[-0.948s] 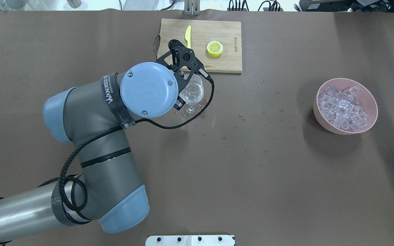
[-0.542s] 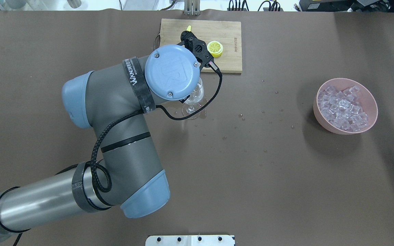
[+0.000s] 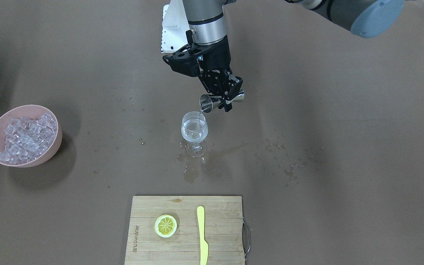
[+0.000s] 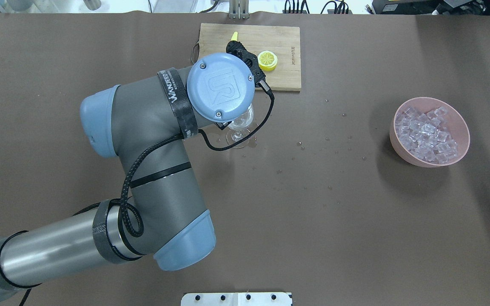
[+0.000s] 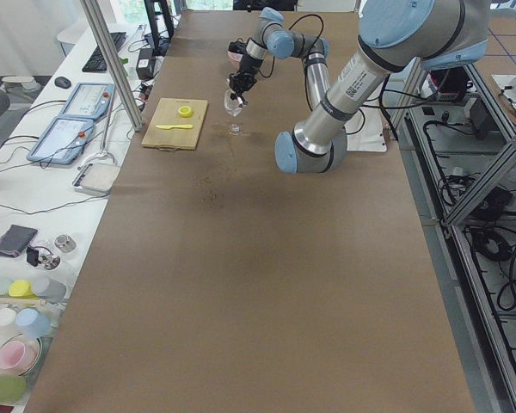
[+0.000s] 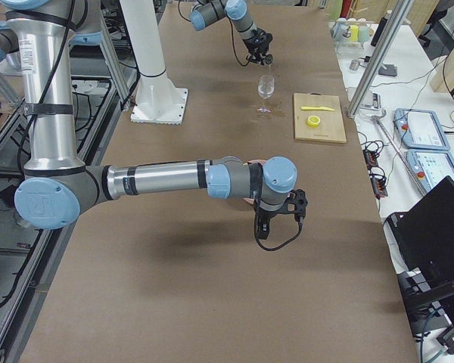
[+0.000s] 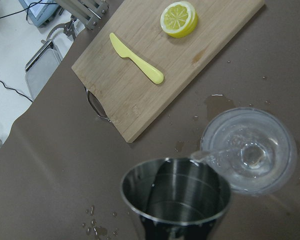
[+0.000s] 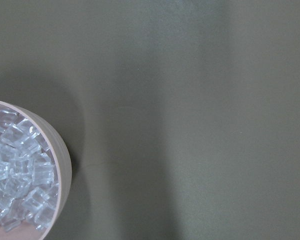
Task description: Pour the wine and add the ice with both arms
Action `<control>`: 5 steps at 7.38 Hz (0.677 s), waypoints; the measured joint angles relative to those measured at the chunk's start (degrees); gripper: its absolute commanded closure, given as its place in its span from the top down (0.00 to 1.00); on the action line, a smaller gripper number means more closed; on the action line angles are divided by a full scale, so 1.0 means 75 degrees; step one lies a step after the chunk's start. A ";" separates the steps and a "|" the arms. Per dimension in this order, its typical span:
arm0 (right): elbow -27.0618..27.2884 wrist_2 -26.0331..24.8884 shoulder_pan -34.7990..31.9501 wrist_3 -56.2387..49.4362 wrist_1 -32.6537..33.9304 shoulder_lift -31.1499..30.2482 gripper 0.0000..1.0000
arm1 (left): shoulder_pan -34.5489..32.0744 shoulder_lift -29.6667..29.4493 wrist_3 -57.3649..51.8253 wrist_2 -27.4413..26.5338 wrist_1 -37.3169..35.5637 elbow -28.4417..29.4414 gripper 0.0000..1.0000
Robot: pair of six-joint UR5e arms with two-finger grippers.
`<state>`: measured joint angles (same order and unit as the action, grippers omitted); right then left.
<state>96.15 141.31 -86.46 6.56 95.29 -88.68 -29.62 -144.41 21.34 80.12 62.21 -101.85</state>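
Front-facing view, left tool [image 3: 223,100] holding tilted jigger [image 3: 207,103], wine [image 3: 194,136] streaming into glass [image 3: 194,126]

A: Room around the glass [image 3: 194,130]?
B: Top's blocked: left gripper [image 3: 227,100] and measuring cup [image 3: 207,103] hang just above its rim. Sides open.
A: Toward the bowl [image 3: 57,141]?
B: Wide lane of table [image 3: 131,165] between them, just droplets [image 3: 140,140]. Cutting board [image 3: 186,209] with lemon [image 3: 165,225] and knife [image 3: 202,235] stands beyond the glass. Right arm [image 6: 166,180] near the bowl; clearance unclear from the side.

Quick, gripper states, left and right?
Left gripper: shut on the steel jigger, tipped over the wine glass.
Right gripper: empty; cannot tell if open or shut, seen only from the side.
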 measured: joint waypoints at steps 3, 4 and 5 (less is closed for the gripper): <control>0.0000 0.0020 0.0012 -0.0001 -0.0001 0.0000 1.00 | 0.0001 -0.0233 -0.0386 -0.0132 -0.0656 0.0037 0.00; 0.0005 0.0017 0.0016 -0.0001 -0.0002 0.0000 1.00 | 0.0005 -0.0336 -0.0555 -0.0269 -0.0893 0.0088 0.00; 0.0016 0.0015 0.0018 -0.0004 -0.0005 0.0000 1.00 | 0.0010 -0.0479 -0.0716 -0.0364 -0.1105 0.0196 0.00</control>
<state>96.27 141.43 -86.33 6.53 95.25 -88.68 -29.54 -148.01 15.97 77.39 53.92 -100.38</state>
